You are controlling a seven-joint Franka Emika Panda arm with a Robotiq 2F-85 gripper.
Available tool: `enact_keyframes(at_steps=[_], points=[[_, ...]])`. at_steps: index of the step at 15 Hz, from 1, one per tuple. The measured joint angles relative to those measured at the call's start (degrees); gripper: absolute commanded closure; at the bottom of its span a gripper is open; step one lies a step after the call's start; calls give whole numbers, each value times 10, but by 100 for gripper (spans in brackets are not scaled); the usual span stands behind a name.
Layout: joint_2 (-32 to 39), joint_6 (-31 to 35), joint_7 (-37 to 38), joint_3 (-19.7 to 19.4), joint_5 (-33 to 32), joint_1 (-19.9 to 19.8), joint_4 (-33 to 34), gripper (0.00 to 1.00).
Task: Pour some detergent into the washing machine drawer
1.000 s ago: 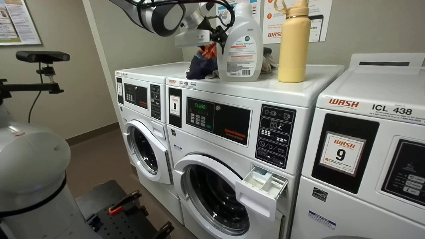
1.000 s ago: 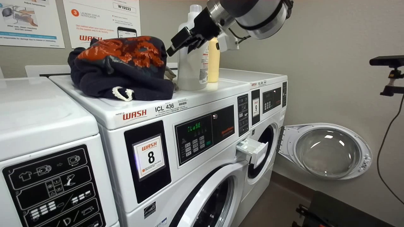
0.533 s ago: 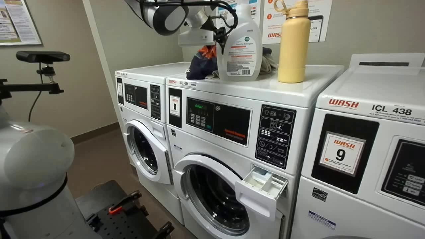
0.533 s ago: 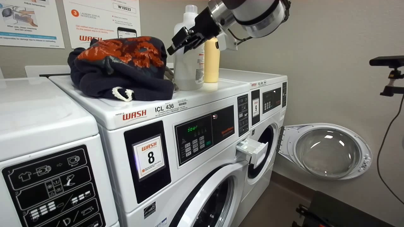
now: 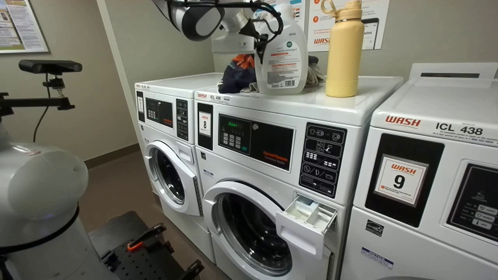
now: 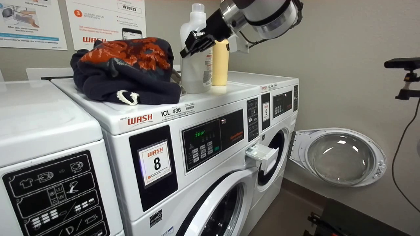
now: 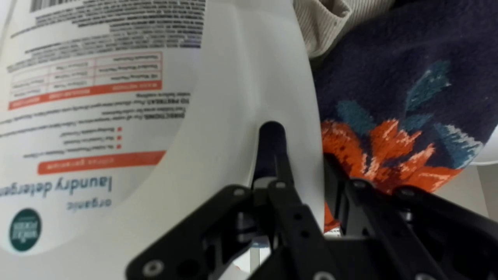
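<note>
The detergent (image 5: 286, 64) is a translucent whitish jug with a printed label and sits atop washer 8, near upright. I cannot tell whether its base touches the lid. My gripper (image 7: 305, 167) is shut on the detergent's handle: in the wrist view one finger (image 7: 288, 179) goes into the handle opening, while the opposite finger lies along the jug's outer edge. From an exterior view, the gripper (image 6: 192, 49) overlaps the upper body of the detergent (image 6: 196, 77). Lower down, the washing machine drawer (image 5: 299, 235) is pulled out, its compartments exposed; the drawer (image 6: 270, 160) shows in both exterior views.
A yellow bottle (image 5: 342, 58) stands close beside the detergent. Folded dark clothes (image 6: 124, 75) with an orange pattern lie on its other side. A round washer door (image 6: 338, 159) hangs wide out near the wall. Wall posters (image 6: 106, 24) are behind.
The jaws have closed around the jug's handle. The arm has shifted slightly, and the jug has slid a little towards the clothes and tipped very slightly. The washer display changed from "close" to "door".
</note>
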Motion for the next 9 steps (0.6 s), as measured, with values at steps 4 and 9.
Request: enact_keyframes(at_steps=[4, 9], points=[[0, -2, 38, 8, -32, -12, -1, 94], [-12, -38, 190, 81, -181, -90, -5, 94]])
